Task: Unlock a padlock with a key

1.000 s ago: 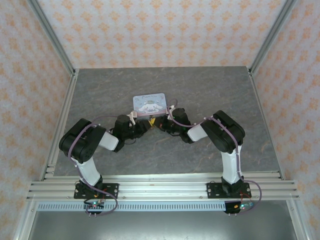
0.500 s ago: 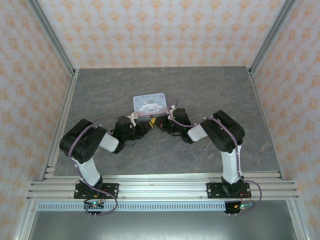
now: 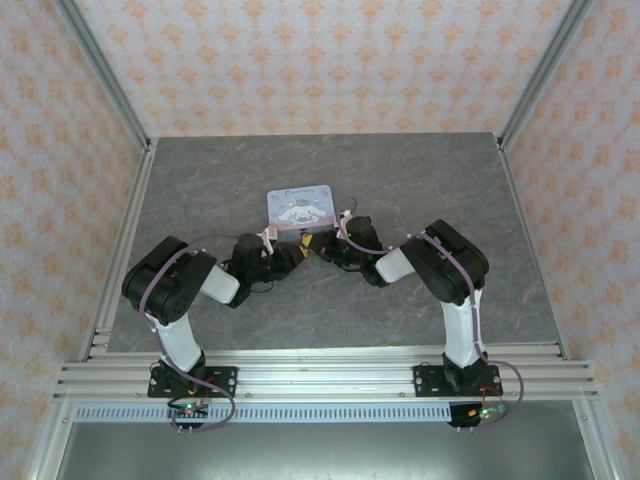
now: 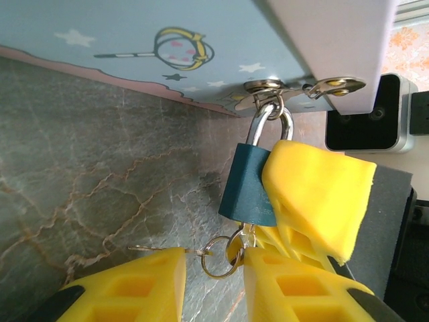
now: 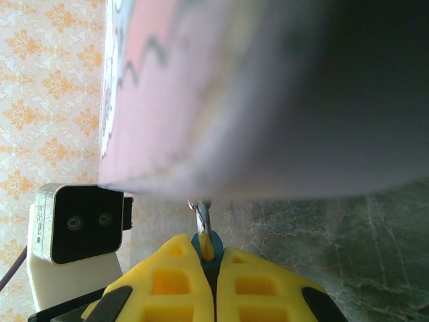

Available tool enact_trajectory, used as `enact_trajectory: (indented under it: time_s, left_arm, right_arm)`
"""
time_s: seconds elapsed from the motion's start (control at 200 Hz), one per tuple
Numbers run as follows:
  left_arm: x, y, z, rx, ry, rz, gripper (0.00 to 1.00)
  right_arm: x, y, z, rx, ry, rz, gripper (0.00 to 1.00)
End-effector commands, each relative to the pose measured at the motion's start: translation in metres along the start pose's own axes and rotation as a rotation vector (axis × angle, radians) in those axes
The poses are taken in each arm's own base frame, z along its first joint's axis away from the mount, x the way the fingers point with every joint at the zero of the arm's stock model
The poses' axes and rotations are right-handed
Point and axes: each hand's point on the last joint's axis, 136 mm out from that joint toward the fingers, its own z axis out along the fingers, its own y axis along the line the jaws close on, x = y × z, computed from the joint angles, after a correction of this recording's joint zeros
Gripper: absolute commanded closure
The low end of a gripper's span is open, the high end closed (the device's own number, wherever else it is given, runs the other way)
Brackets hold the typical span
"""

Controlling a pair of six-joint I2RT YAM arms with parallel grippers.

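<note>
Right pincer (image 5: 210,255) clamps the padlock (image 4: 245,182) — left pincer (image 4: 214,282) gapes just beside.

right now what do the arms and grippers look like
The left arm and right arm each have black joints, white links and a lilac cable running along them. The left gripper and right gripper have yellow fingers with square recesses.
</note>
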Motion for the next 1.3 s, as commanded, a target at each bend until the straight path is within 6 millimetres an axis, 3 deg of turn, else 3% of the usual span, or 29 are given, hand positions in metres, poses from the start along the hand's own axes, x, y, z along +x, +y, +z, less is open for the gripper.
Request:
enact_trajectory:
  time_s: [0.0,0.34,0.776,0.996,1.201,1.291]
  left_arm:
    - [-0.008,-0.011,0.006,0.028,-0.023,0.020,0.71]
    - [-0.013,-0.019,0.009,0.041,-0.026,0.031,0.71]
    - [-0.014,-0.020,0.010,0.024,-0.017,0.035,0.89]
    - [-0.011,-0.013,-0.001,-0.097,0.012,0.090,1.00]
    - [-0.012,-0.010,-0.014,-0.256,0.054,0.194,1.00]
    - [-0.013,-0.016,-0.018,-0.248,0.047,0.202,0.75]
  right_arm:
    - [0.008,-0.003,0.000,-0.013,0.028,0.005,1.00]
    - [0.009,-0.001,0.000,-0.018,0.034,0.003,1.00]
    - [0.011,-0.002,-0.002,-0.013,0.039,0.003,1.00]
    - [0.012,-0.004,-0.004,0.004,0.040,0.003,1.00]
    - [0.011,-0.005,-0.004,0.009,0.038,0.006,1.00]
    - [0.012,-0.007,-0.004,0.016,0.036,0.007,1.00]
